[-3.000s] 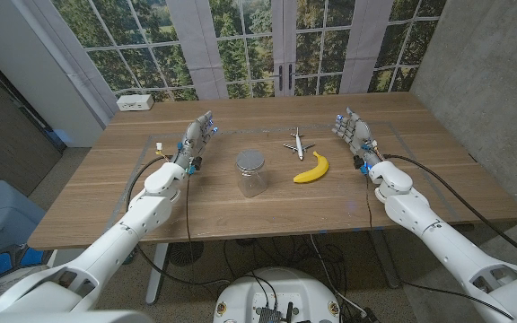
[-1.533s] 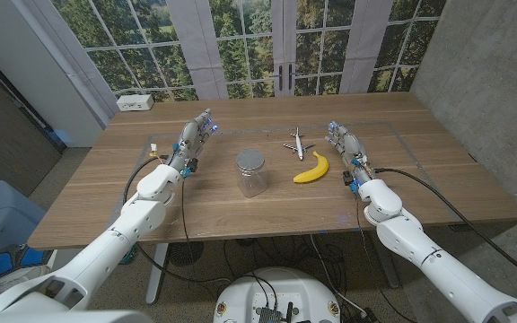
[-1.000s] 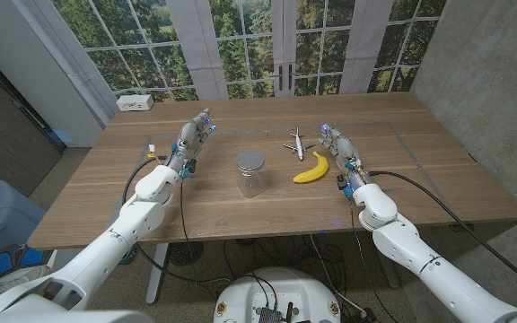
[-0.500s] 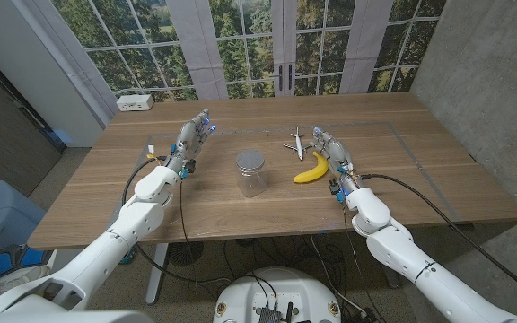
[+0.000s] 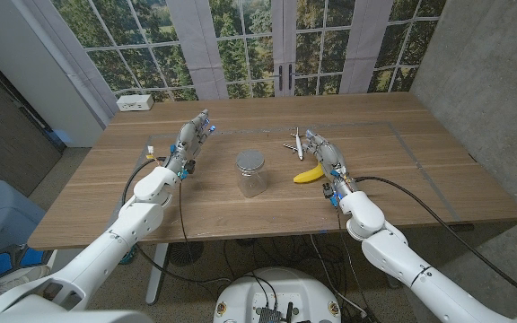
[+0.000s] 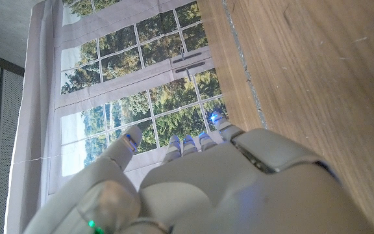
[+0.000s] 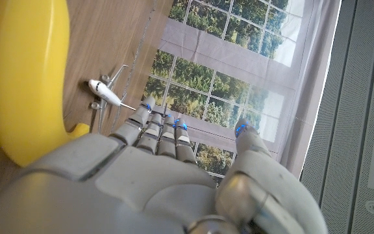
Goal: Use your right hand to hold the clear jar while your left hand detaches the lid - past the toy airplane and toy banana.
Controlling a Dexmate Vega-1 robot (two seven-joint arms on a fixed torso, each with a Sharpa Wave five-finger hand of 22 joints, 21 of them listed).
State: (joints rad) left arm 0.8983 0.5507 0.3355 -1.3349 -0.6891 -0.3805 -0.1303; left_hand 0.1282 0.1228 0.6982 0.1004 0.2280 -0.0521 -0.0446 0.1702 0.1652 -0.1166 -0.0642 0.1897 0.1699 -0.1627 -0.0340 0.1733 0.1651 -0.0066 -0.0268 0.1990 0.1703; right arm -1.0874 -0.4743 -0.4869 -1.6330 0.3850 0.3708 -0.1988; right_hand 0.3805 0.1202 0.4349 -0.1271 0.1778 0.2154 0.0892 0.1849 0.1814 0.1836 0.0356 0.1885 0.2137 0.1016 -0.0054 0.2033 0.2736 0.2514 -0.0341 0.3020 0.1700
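The clear glass jar with a silver metal lid (image 5: 250, 172) stands on the wooden desk (image 5: 420, 170) between both arms. The right robot hand (image 5: 324, 154), fingers apart and holding nothing, is just beside the yellow toy banana (image 5: 310, 173), near the small white toy airplane (image 5: 296, 144). The left robot hand (image 5: 192, 139), empty with fingers spread, is well apart from the jar.

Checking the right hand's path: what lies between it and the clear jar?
In the head view, the toy banana lies between the right hand and the jar, right beside the hand. From banana to jar, the table is bare.
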